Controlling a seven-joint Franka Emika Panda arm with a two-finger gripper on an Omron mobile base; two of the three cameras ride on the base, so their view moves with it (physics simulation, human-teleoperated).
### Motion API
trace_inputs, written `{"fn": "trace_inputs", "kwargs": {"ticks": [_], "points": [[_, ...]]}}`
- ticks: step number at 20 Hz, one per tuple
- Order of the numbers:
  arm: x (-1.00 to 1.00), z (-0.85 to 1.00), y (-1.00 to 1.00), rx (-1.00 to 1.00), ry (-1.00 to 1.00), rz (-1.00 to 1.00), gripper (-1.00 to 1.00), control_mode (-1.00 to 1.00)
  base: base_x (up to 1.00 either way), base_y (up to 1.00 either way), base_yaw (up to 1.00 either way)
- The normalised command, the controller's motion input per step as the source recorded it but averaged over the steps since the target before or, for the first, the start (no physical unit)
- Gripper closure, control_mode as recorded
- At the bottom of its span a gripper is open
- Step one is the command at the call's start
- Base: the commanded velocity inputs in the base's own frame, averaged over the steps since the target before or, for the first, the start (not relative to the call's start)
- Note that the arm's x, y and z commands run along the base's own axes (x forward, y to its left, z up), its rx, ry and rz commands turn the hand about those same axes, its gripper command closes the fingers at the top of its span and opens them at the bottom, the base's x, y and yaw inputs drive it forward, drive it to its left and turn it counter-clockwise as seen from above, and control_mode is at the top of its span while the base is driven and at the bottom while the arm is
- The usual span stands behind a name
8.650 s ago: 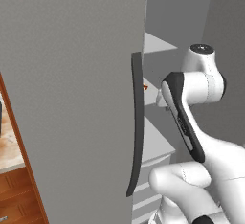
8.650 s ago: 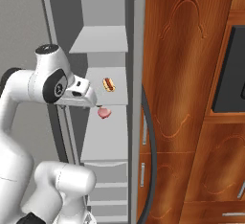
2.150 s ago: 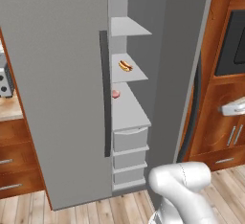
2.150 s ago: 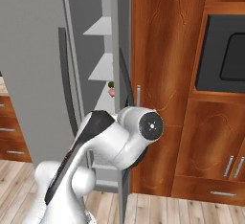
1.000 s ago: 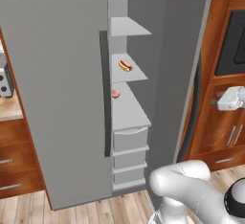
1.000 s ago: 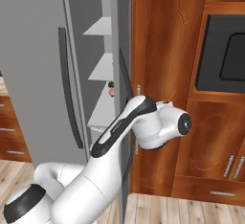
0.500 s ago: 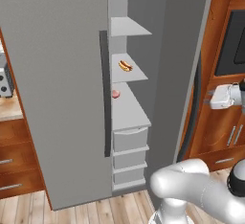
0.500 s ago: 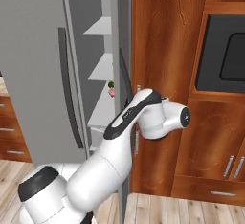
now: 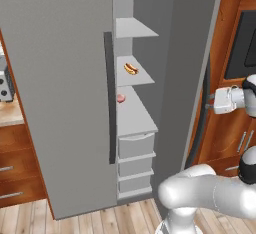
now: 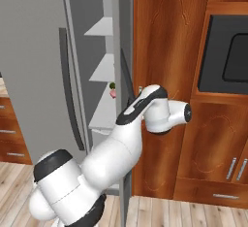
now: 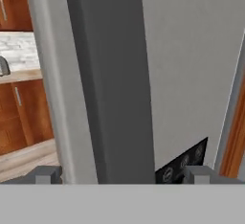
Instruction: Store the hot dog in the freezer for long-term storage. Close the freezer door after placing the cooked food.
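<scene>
The hot dog (image 9: 131, 68) lies on a middle shelf inside the open freezer (image 9: 131, 123). A small round pink item (image 9: 120, 98) sits on the shelf below it, and the same pink item (image 10: 113, 93) shows past the door's edge in the right base view. The freezer door (image 9: 187, 68) stands swung open to the right. My gripper (image 9: 210, 102) is at its outer face, at the dark vertical handle (image 9: 202, 115). In the hand view the handle (image 11: 110, 74) stands between my spread fingertips (image 11: 48, 174), and the gripper (image 11: 122, 174) is open around it.
The wider left grey door (image 9: 55, 78) is closed, with its own dark handle (image 9: 109, 98). Brown wooden cabinets (image 10: 164, 41) and a dark built-in oven (image 10: 227, 56) stand right behind the open door. Grey drawers (image 9: 135, 145) fill the freezer's lower part. A counter (image 9: 7, 115) lies at the left.
My hand has moved a little further in toward the freezer door's handle. The door, the hot dog and the pink item have not moved.
</scene>
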Motion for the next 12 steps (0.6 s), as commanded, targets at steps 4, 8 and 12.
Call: {"fn": "trace_inputs", "kwargs": {"ticks": [4,8,12], "points": [[0.03,-0.04,0.44,0.00,0.00,0.11,-1.00,-1.00,0.00,0.00,0.00],[0.00,0.00,0.88,-0.06,0.00,0.03,-1.00,-1.00,0.00,0.00,0.00],[0.00,0.00,1.00,-0.12,0.00,0.00,-1.00,-1.00,0.00,0.00,0.00]]}}
